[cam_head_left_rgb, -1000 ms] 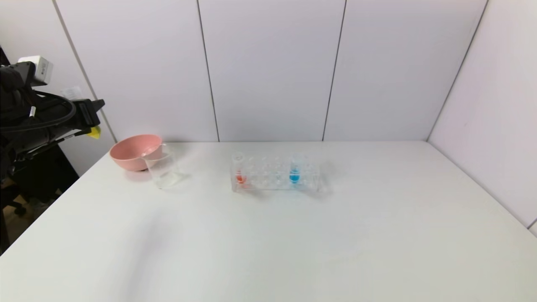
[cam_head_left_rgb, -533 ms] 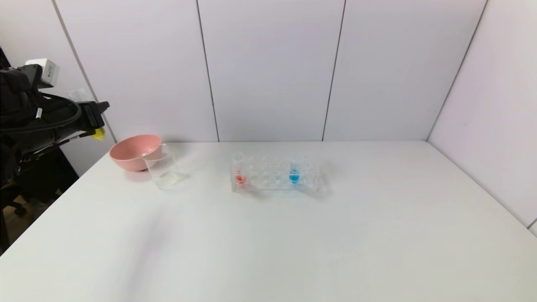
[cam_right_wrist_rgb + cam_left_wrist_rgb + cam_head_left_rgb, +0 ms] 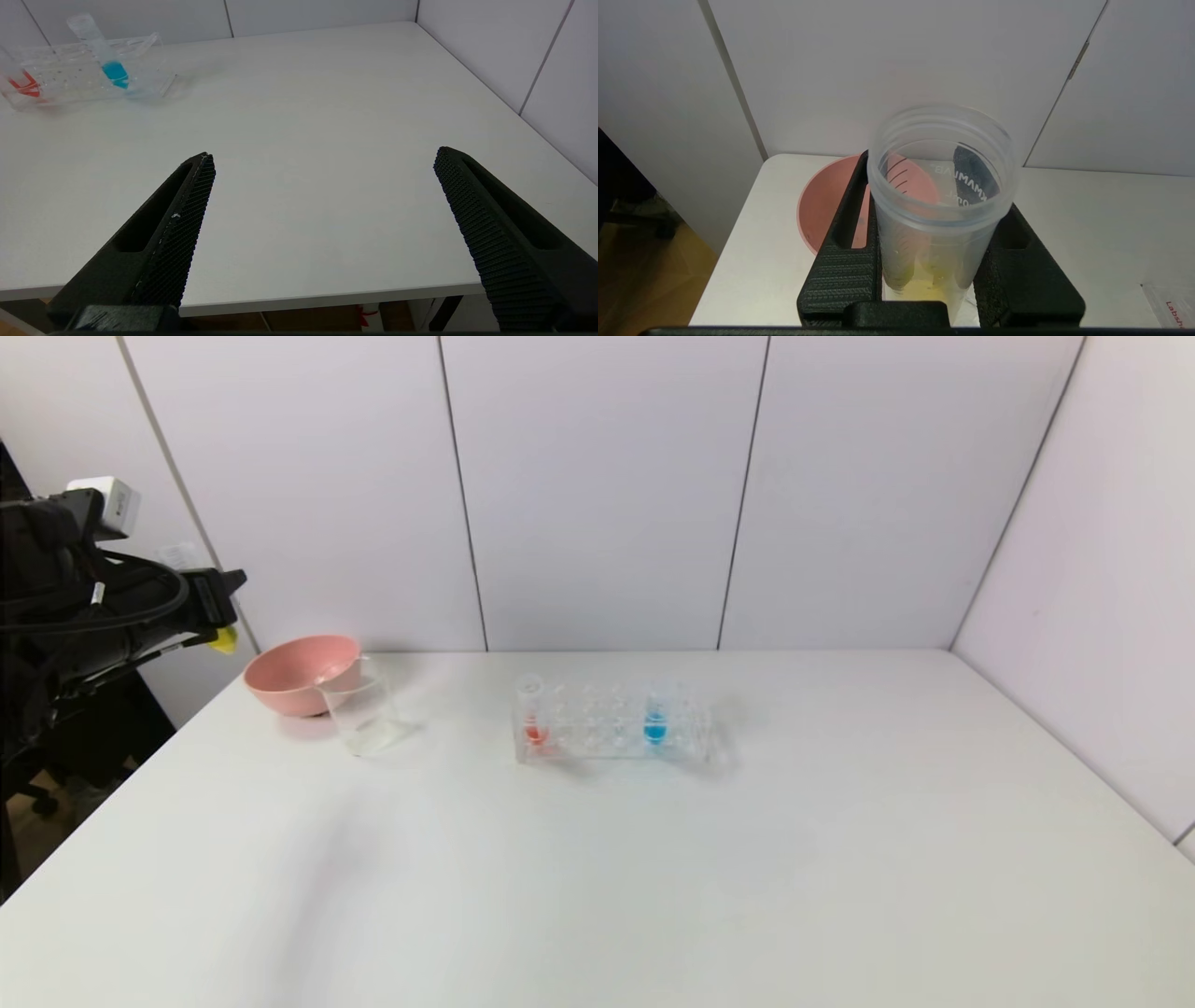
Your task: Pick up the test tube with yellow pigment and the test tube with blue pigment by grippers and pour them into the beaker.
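Left gripper (image 3: 219, 616) fingers clamp yellow tube (image 3: 941, 200), raised beside pink bowl (image 3: 301, 672). Carry mouth over beaker (image 3: 359, 714), tilt slowly. Blue tube (image 3: 655, 717) in rack (image 3: 611, 728). Right gripper (image 3: 322, 219) fingers wide, low over desk's (image 3: 653, 877) near edge.

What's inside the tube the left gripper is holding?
A little yellow liquid sits at the base of the tube, clamped in the left gripper. The very bottom is hidden behind the gripper body.
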Available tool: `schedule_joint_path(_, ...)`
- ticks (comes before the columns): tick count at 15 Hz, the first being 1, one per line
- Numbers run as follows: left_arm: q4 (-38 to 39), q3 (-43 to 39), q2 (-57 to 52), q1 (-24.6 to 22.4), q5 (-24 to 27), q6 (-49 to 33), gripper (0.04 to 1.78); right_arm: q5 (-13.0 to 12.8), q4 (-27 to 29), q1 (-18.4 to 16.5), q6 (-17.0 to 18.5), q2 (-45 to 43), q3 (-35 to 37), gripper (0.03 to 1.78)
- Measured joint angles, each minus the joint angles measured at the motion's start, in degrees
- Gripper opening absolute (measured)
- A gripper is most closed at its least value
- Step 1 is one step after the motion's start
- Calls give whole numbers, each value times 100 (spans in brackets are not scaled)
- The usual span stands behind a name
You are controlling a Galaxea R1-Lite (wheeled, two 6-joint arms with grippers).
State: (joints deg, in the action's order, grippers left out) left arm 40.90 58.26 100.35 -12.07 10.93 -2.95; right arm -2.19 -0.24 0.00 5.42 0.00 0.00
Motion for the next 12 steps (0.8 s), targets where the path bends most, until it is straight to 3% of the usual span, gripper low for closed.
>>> schedule_joint_path(7, -221, 299, 146, 24, 2, 43, 54, 0, 0, 0, 0, 0, 0, 171)
schedule_joint_path(12, -1886, 1119, 182, 22, 130, 846, 54, 0, 0, 0, 0, 0, 0, 171)
